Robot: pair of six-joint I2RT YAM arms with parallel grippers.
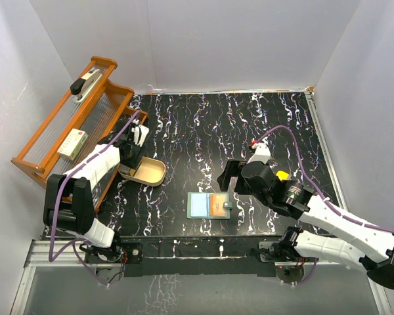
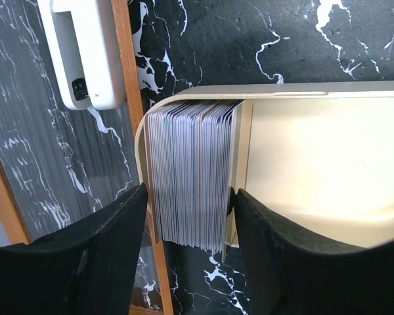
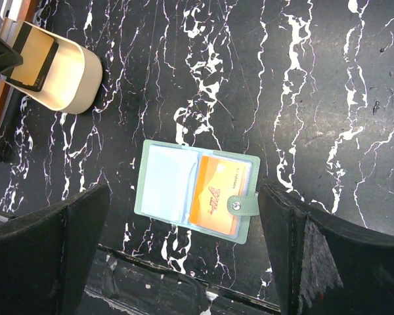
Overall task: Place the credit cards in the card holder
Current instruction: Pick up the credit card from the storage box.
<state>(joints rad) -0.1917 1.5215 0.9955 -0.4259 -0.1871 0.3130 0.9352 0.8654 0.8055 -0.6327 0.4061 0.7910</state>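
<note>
Nearest, the left gripper (image 2: 190, 193) brackets the credit cards (image 2: 190, 157) in the tan dish (image 2: 315, 151) at left, grip unclear, right gripper (image 3: 184, 188) gaping wide above the card holder (image 3: 196, 190) mid-frame on a white-walled black marble table (image 1: 203, 125)

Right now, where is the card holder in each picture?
Top view: the card holder lies open, a little below the middle.
Left wrist view: it is not in this picture.
Right wrist view: it lies open in the middle, with an orange card in its right half.
Shared landmark: the dish, left of the middle in the top view, filling the right side in the left wrist view, and at the top left in the right wrist view.
</note>
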